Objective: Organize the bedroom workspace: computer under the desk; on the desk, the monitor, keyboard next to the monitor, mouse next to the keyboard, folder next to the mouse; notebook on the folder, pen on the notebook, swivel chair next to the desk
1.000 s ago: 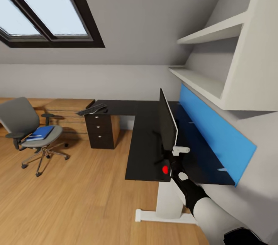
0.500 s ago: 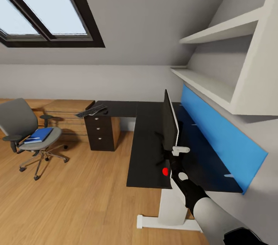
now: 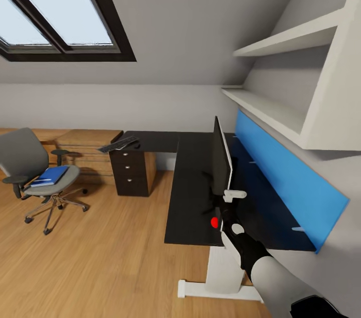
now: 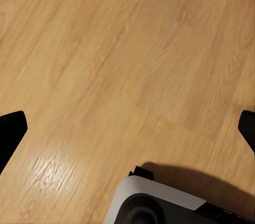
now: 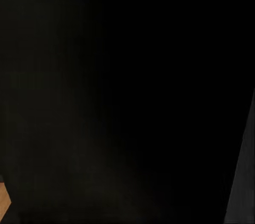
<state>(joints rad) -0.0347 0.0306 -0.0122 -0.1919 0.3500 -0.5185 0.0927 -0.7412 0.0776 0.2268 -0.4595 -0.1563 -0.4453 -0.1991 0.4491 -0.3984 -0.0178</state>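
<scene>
On the glossy black top of the desk (image 3: pixel 193 177), in an attic bedroom with a sloped grey ceiling, a dark-framed skylight (image 3: pixel 55 12) and a wood-plank floor (image 3: pixel 100 263), the monitor (image 3: pixel 219 160) stands upright and edge-on to the head camera, its red dot at the near lower corner. At 3 o'clock from it a blue wall panel (image 3: pixel 286 177) runs along the desk's back edge, with white shelves (image 3: pixel 281 77) above. At 10 o'clock, on the desk's far wing above the dark drawer unit (image 3: pixel 131 172), lies the keyboard (image 3: pixel 118 144). Farther off at 9 o'clock, well apart from the desk, the swivel chair (image 3: pixel 37 172) carries the folder (image 3: pixel 51 175) on its seat. The right gripper (image 3: pixel 220 207) reaches to the monitor's near lower edge, touching or just beside it; whether it grips cannot be told. The left gripper (image 4: pixel 127 128) hangs over bare floor, its fingertips (image 4: pixel 10 128) spread wide, holding nothing.
</scene>
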